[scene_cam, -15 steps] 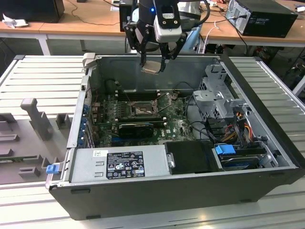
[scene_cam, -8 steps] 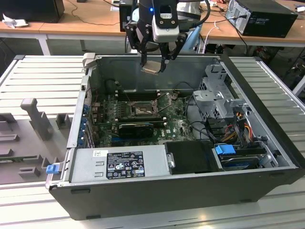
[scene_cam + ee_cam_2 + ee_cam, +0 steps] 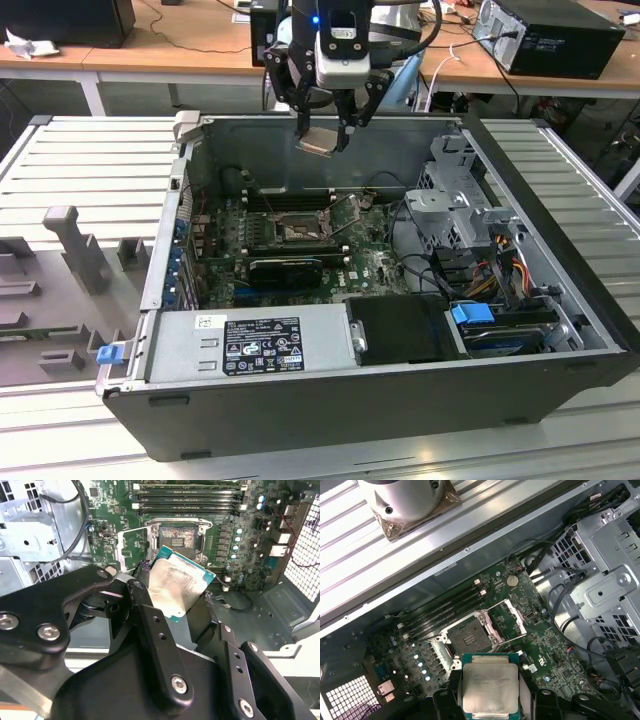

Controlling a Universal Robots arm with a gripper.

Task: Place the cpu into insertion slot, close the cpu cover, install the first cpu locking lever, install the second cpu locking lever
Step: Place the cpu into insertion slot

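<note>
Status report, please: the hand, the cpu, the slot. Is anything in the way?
Hand shut on the cpu, held above the open case. Insertion slot empty, cpu cover raised open. Nothing seen blocking the slot.

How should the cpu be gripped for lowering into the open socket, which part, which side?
By two opposite edges of the cpu, from above its metal face, as the gripper holds it now. It is thin and flat, so only the edges offer purchase, and this likely leaves the underside free to seat in the insertion slot.
</note>
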